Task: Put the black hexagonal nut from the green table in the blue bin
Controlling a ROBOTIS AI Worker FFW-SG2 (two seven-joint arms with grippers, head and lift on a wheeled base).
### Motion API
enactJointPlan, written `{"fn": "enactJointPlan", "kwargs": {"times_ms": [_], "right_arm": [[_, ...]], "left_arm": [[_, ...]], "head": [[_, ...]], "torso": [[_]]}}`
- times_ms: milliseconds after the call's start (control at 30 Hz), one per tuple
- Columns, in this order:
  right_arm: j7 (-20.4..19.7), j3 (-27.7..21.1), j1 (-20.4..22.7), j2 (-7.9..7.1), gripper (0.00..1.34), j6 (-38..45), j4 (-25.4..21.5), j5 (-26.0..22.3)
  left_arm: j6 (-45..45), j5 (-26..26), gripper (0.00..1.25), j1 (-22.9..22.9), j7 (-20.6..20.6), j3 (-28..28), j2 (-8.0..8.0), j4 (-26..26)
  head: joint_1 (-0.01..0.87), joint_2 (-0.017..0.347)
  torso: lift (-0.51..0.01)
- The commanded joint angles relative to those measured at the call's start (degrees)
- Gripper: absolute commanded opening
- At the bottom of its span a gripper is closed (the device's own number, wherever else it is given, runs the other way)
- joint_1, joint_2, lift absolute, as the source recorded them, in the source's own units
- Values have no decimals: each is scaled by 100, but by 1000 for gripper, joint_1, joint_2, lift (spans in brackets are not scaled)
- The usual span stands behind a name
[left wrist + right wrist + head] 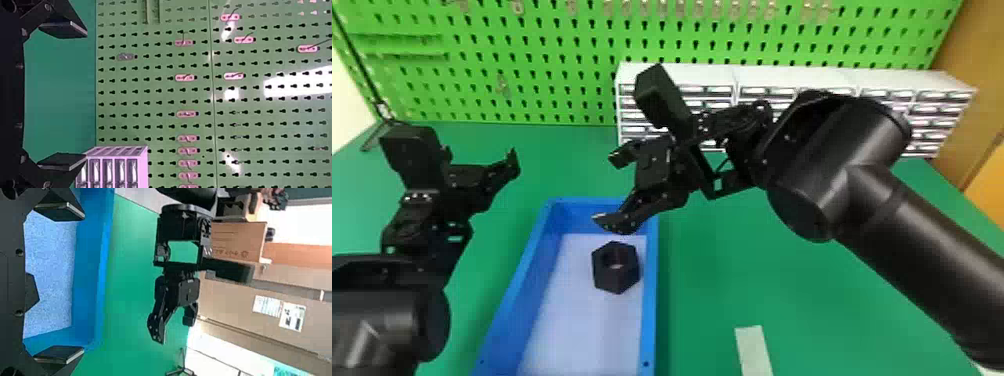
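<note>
One black hexagonal nut (616, 280) in one blue bin (650, 300), two grippers (607, 189), jaws parted

This is looking like a workshop or lab: a pegboard (532, 37) is rising along the table's (707, 260) far edge, hooks (184, 77) are dotting it, drawers (934, 122) are lining the far right, and boxes (239, 234) are standing beyond.

I could read no text or numbers; the white rectangular paper labels (267, 306) on the large brown cardboard panel (235, 299) were illegible to me.
</note>
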Motion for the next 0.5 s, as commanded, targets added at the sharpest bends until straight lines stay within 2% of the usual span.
{"fn": "enactJointPlan", "kwargs": {"times_ms": [0, 100, 467], "right_arm": [[34, -419, 225, 92, 1227, 15, 156, 68], [78, -744, 392, 180, 1227, 129, 209, 209], [104, -2019, 973, 707, 1227, 155, 472, 1026]], "left_arm": [[5, 0, 1078, 0, 0, 2, 0, 0], [-4, 0, 1078, 0, 0, -7, 0, 0], [-4, 18, 1078, 0, 0, 2, -9, -9]], "head": [[683, 28], [683, 28], [683, 28]], "torso": [[-96], [-96], [-96]]}}
